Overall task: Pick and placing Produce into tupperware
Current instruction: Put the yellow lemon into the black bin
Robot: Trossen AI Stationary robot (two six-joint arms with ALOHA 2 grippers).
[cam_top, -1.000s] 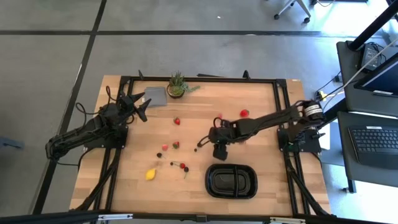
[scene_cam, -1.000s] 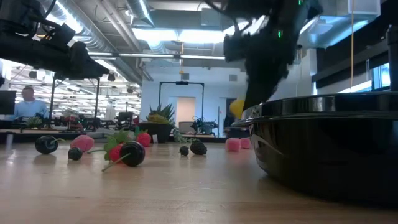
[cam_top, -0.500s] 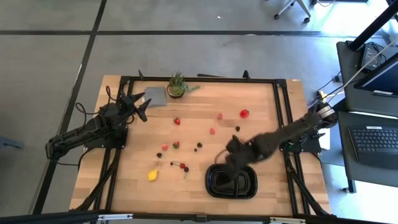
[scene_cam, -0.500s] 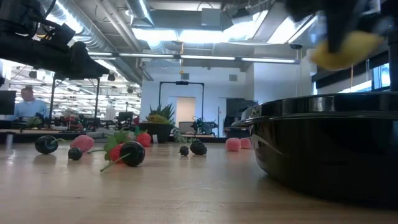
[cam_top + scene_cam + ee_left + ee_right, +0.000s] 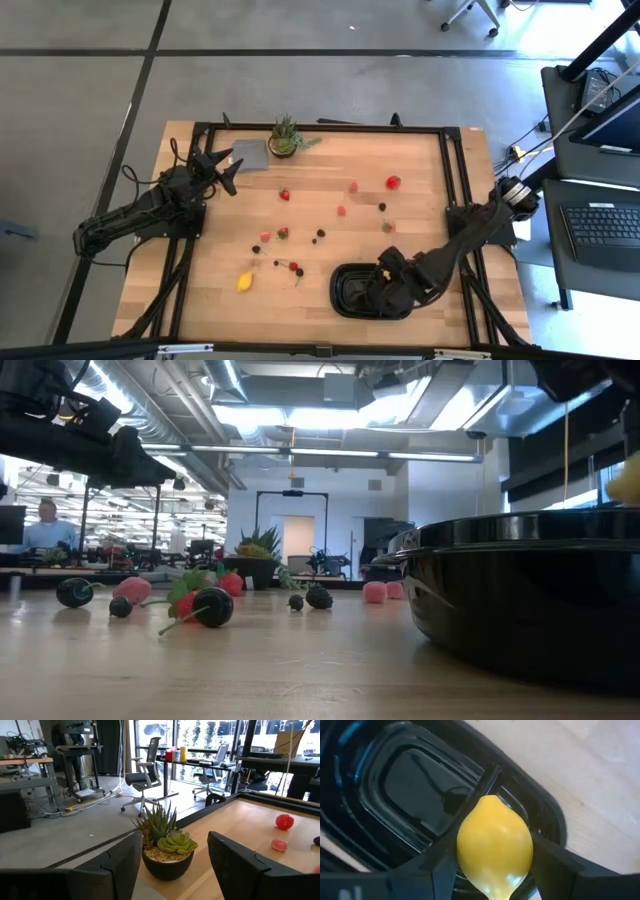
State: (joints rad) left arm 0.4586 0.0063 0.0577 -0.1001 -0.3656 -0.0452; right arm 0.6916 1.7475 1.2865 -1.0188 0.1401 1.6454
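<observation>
The right gripper (image 5: 385, 277) hangs over the black tray (image 5: 348, 290) at the near right of the worktop (image 5: 320, 200), its jaws closed on a yellow lemon (image 5: 495, 846). In the right wrist view the lemon sits between the two dark fingers (image 5: 551, 865), above the tray's inner divider, and does not touch the tray floor. In the low view only a yellow edge of the lemon (image 5: 628, 482) shows above the tray's rim (image 5: 520, 530).

The left gripper (image 5: 226, 172) waits at the far left of the worktop, just beside a grey cloth (image 5: 250, 154), with its jaws open and holding nothing. Past its fingers (image 5: 235, 865) stands a potted plant (image 5: 167, 847) at the far edge.

The rest of the produce lies on the worktop, apart from the tray. A second lemon (image 5: 242, 281) lies near left. A strawberry (image 5: 393, 183) lies far right, and another strawberry (image 5: 284, 194) lies left of centre. Pink bits (image 5: 353, 186) lie between them. Dark cherries (image 5: 293, 267) with stems lie left of the tray, and in the low view one cherry (image 5: 212, 606) lies nearest.

A person (image 5: 42, 528) sits in the room behind, at the low view's far left.
</observation>
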